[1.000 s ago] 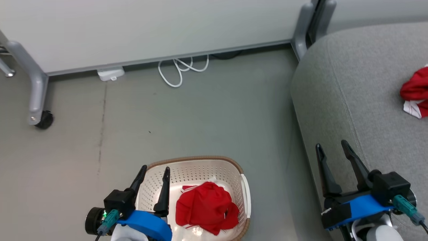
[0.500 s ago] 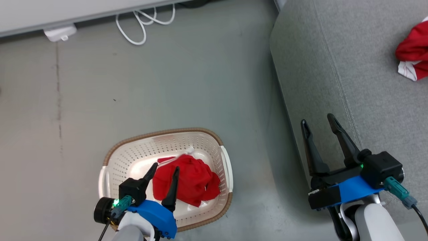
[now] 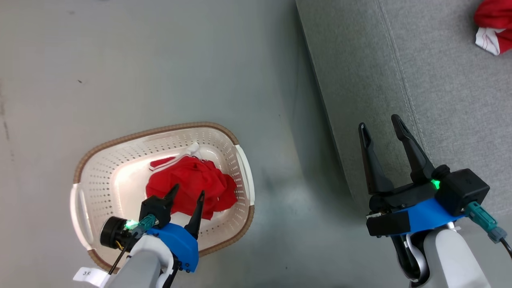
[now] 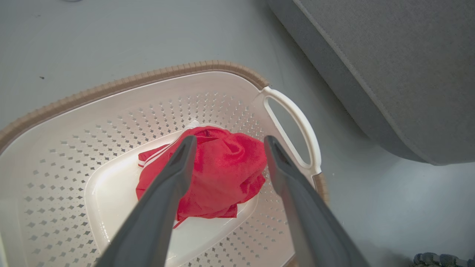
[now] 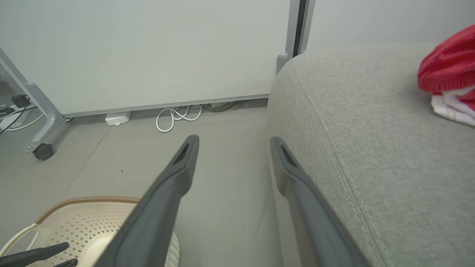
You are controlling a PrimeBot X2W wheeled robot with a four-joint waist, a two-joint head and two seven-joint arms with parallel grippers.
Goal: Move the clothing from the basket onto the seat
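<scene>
Hovering over the basket [image 3: 160, 130] with the left gripper [image 3: 189, 189], jaws spread wide, gripping nothing; red clothing [image 3: 188, 176] bunched on the basket bottom, framed between the fingers, just beyond the tips. Holding the right gripper [image 3: 379, 121] wide and empty at the edge of the grey seat [image 3: 440, 88]. Farther along the seat, another red garment [image 3: 493, 20]. Beyond: grey floor [image 3: 160, 60], coiled white cable [image 5: 174, 118], pale wall panel [image 5: 148, 48].

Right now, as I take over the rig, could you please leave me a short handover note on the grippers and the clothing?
Left gripper: open, empty, poised over the red garment in the laundry basket.
Right gripper: open, empty, by the sofa seat edge.
Done: one red-and-white garment lies on the sofa seat.
To do: move the red garment from the laundry basket onto the sofa seat.
</scene>
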